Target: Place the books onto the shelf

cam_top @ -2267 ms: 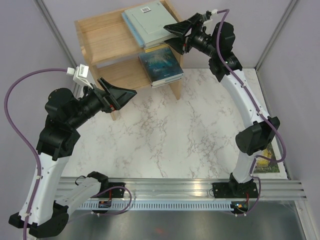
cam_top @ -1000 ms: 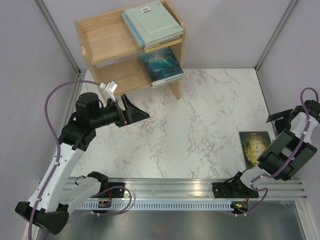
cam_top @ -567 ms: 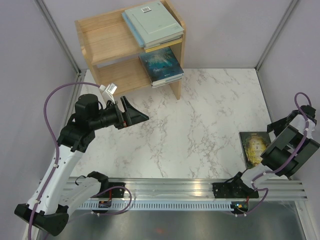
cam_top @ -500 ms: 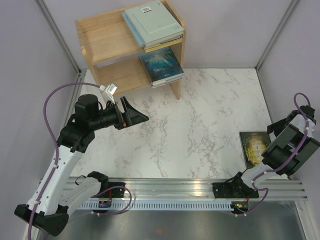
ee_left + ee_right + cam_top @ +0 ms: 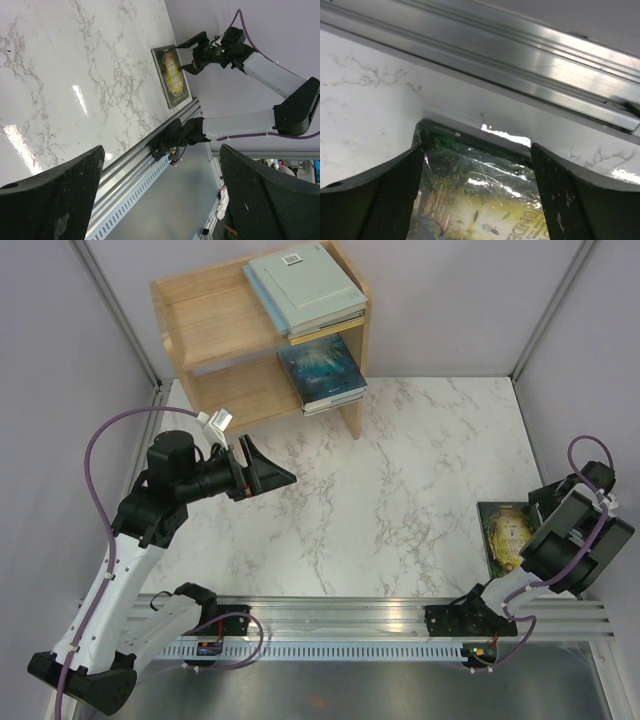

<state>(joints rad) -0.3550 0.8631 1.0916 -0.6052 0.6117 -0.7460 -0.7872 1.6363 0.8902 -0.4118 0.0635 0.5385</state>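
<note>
You're at the pickup: your right gripper (image 5: 477,150) hangs spread over the green-gold book (image 5: 475,197), flat on the tabletop (image 5: 400,490) directly beneath. Next, lower, pinch an edge, then carry to the shelf (image 5: 200,315).

The white-and-black left arm (image 5: 95,595) holds its black left hand (image 5: 272,462) raised, fingers wide apart; the black right hand (image 5: 476,150) points down, fingers likewise parted.

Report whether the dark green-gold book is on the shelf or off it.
Off: the book lies flat on the table below the right gripper, away from the shelf.
</note>
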